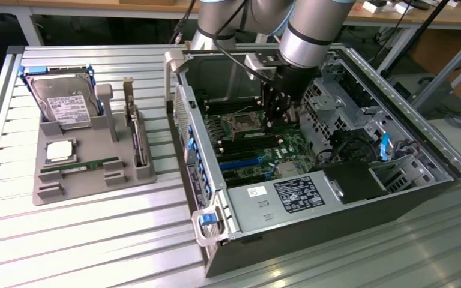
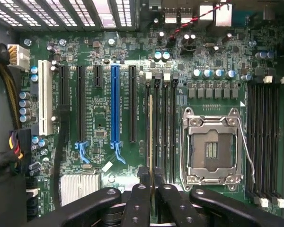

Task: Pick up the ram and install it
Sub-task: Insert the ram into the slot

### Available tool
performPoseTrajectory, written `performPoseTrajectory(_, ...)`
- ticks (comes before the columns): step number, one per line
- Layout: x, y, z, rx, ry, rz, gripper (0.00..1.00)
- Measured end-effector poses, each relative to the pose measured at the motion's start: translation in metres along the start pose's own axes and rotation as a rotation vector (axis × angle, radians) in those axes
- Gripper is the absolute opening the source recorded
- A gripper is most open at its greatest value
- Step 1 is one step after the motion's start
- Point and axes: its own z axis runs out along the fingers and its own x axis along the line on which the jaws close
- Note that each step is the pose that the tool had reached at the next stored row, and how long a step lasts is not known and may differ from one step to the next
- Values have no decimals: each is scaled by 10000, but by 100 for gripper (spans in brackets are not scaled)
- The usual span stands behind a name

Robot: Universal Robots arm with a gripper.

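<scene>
Seating the ram [image 2: 150, 142] into a memory slot [image 2: 157, 137]

Gripping the stick edge-on with the claw [image 2: 151, 198] nearly closed, lower centre of frame, keeping it lined up over the motherboard [image 2: 99, 137].

The gripper [image 1: 281, 120] holds the ram [image 2: 150, 142] inside the computer case [image 1: 311, 234]

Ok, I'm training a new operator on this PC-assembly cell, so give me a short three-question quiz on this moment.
1. True or false: the gripper hangs over the grey parts tray.
2. What is the gripper holding? A) a hard drive B) the ram C) a processor chip
3. Fill in: the CPU socket on the motherboard is ____ (filled/empty).

Key:
1. False; it is inside the computer case.
2. B; the ram is seen edge-on at a memory slot.
3. empty
</scene>
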Motion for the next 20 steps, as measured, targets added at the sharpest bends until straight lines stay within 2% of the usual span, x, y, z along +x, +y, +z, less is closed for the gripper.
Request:
performPoseTrajectory(2, 0, 100, 39, 0, 0, 5, 13)
performPoseTrajectory(7, 1, 125, 108, 1, -8, 198, 13)
performPoseTrajectory(17, 2, 128, 267, 1, -8, 201, 13)
performPoseTrajectory(20, 2, 127, 273, 1, -8, 199, 13)
